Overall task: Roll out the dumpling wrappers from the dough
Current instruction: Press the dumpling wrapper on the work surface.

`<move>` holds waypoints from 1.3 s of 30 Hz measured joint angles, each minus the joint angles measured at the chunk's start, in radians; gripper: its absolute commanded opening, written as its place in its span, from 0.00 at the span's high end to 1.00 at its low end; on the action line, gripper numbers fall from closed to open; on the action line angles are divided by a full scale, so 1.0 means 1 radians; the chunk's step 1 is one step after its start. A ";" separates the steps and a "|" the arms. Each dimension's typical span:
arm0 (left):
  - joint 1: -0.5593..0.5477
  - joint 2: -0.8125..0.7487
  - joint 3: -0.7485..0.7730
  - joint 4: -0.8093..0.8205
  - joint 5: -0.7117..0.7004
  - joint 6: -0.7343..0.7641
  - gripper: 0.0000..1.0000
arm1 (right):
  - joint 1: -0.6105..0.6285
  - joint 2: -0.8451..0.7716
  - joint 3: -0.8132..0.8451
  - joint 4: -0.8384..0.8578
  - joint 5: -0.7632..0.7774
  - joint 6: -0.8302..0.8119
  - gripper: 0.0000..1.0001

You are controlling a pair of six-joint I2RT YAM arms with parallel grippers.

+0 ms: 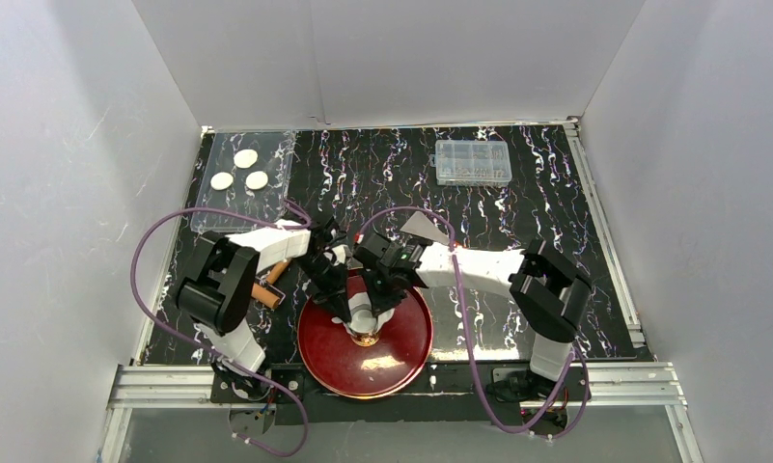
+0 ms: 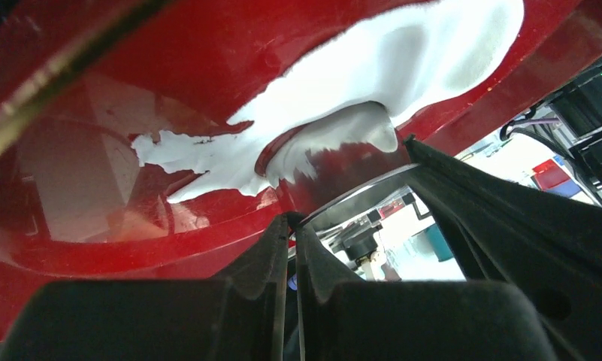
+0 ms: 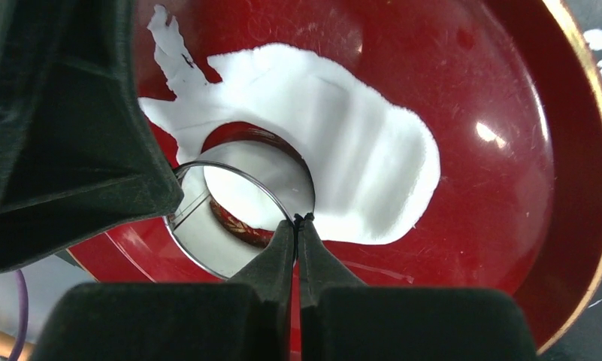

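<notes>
Lying just beyond the right pincer (pinching a metal ring): the dough.

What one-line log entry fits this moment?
left gripper: shut on cutter | right gripper: shut on cutter | cutter: on dough in plate | wrappers: three on tray

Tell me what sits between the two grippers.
A round metal cutter, set over the dough on the plate. The left gripper and the right gripper each pinch its thin rim. The right wrist view shows this best.
</notes>
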 measured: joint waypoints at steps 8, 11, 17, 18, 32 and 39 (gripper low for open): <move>0.000 -0.213 -0.179 0.183 -0.011 -0.026 1.00 | 0.023 -0.057 -0.100 0.105 0.004 0.063 0.99; 0.000 -0.214 -0.180 0.187 -0.013 -0.029 1.00 | 0.027 -0.061 -0.109 0.116 0.010 0.083 0.99; 0.000 -0.202 -0.177 0.188 -0.009 -0.031 1.00 | 0.031 -0.056 -0.095 0.098 0.017 0.078 0.99; 0.001 -0.190 -0.171 0.185 -0.006 -0.031 1.00 | 0.032 -0.049 -0.085 0.089 0.018 0.072 0.99; 0.002 -0.096 -0.095 0.096 0.016 -0.009 1.00 | 0.008 -0.010 -0.030 0.025 -0.021 0.025 0.99; 0.000 -0.231 -0.198 0.206 -0.011 -0.035 1.00 | 0.024 -0.064 -0.113 0.111 -0.005 0.084 0.99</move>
